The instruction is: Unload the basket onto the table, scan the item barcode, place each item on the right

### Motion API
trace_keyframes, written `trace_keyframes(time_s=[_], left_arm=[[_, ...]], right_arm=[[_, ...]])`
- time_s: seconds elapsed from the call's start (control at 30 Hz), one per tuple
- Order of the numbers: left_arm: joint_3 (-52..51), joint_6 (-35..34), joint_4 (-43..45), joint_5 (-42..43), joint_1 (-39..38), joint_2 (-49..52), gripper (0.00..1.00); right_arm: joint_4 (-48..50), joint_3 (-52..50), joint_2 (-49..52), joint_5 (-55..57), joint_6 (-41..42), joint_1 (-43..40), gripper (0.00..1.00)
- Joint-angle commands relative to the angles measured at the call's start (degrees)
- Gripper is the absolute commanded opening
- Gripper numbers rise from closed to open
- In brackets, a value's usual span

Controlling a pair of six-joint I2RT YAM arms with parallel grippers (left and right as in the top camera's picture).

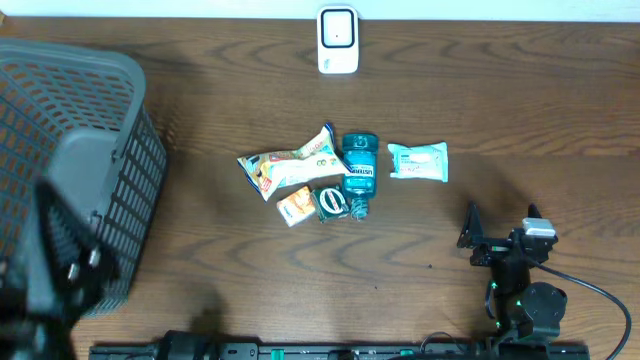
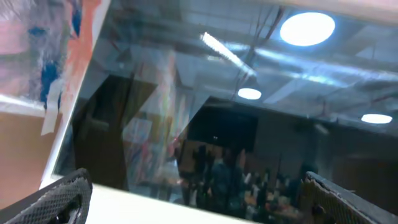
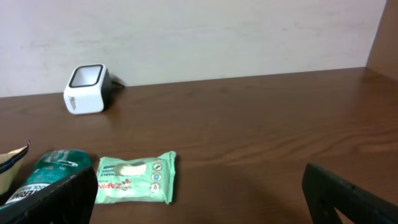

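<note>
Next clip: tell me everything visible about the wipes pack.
The wipes pack is a soft, mint-green plastic pouch with crimped ends. A pale flap, closed, sits on its top face, with small printed icons and red lettering beside it. It lies flat, flap up, on the wooden table, just right of the bottle, with a small gap between them. Only the table touches it.

Matt wood-grain table [image 1: 250, 280], grey plastic lattice basket [image 1: 140, 190], glossy wipes pack [image 3: 134, 179], smooth white plastic scanner [image 3: 87, 89]
</note>
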Motion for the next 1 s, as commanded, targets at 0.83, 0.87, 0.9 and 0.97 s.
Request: trace_keyframes(time_s=[0.83, 0.87, 0.9, 0.97], left_arm=[[-12.15, -0.66, 3.91, 2.1, 0.09, -24.04, 0.98], [-12.7, -0.66, 3.89, 1.29, 0.09, -24.06, 0.98], [-13.25, -0.66, 3.06, 0.15, 0.07, -24.04, 0.98], [-14.86, -0.66, 0.66, -1.81, 0.09, -24.04, 0.98]], right_arm=[[-0.09, -0.09, -0.09, -2.23, 2.75, 0.13, 0.99], [-0.07, -0.09, -0.09, -2.23, 3.72, 0.13, 0.99], [-0.02, -0.09, -0.09, -2.23, 4.07, 0.13, 0.99], [0.61, -0.09, -0.09, -2.32, 4.74, 0.13, 0.99]])
